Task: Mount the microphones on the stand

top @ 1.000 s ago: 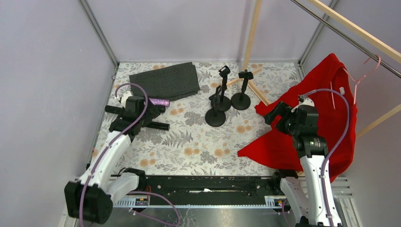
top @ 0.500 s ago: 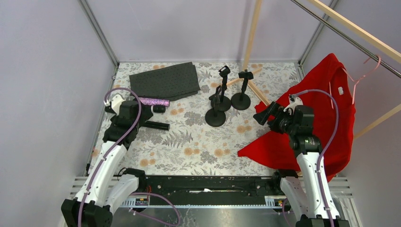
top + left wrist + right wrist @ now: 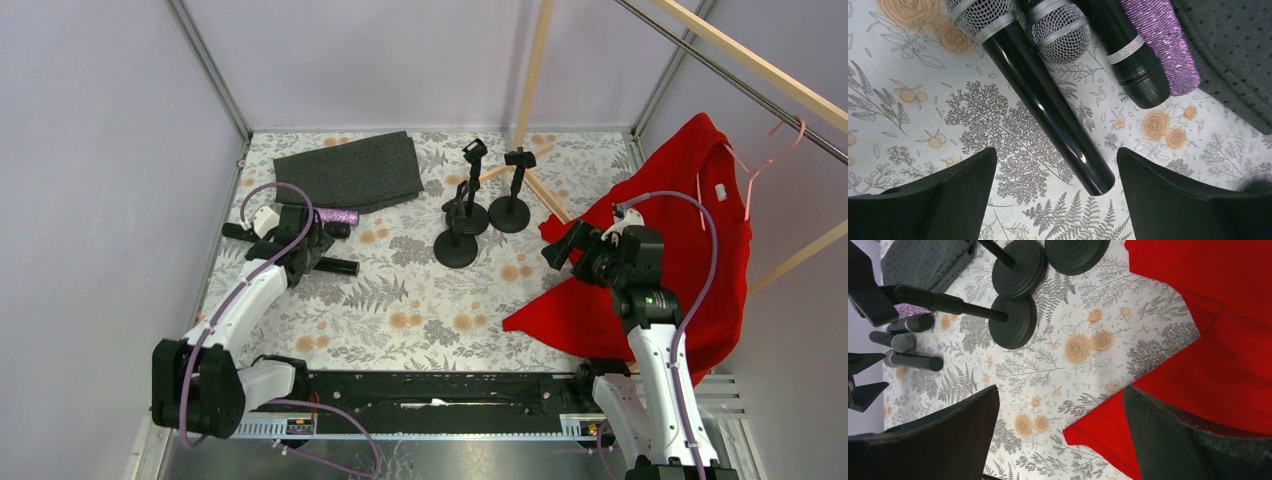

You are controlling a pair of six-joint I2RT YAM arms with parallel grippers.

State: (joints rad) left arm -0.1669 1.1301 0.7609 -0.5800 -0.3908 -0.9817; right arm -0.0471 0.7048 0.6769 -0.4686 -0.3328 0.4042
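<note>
The purple microphone (image 3: 1173, 50) runs off the top edge, its head unseen.

The black microphone (image 3: 1048, 112) has a smooth, glossy body that catches a small highlight. The mesh heads (image 3: 1058, 31) are silvery woven wire above a smooth metallic-looking band. The purple microphone (image 3: 1162, 45) is rough, sparkling glitter. The table covering (image 3: 923, 130) is matt, printed with grey ferns and orange flowers. At the far left, a grey cloth (image 3: 350, 170) looks matt with a dotted texture. The red garment (image 3: 1208, 315) on the right is soft, matt fabric. The stands (image 3: 1020, 330) have matt black bases. Pale, bare wooden slats (image 3: 535, 60) stand at the far side, and the frame posts (image 3: 205, 65) look like dull metal.
</note>
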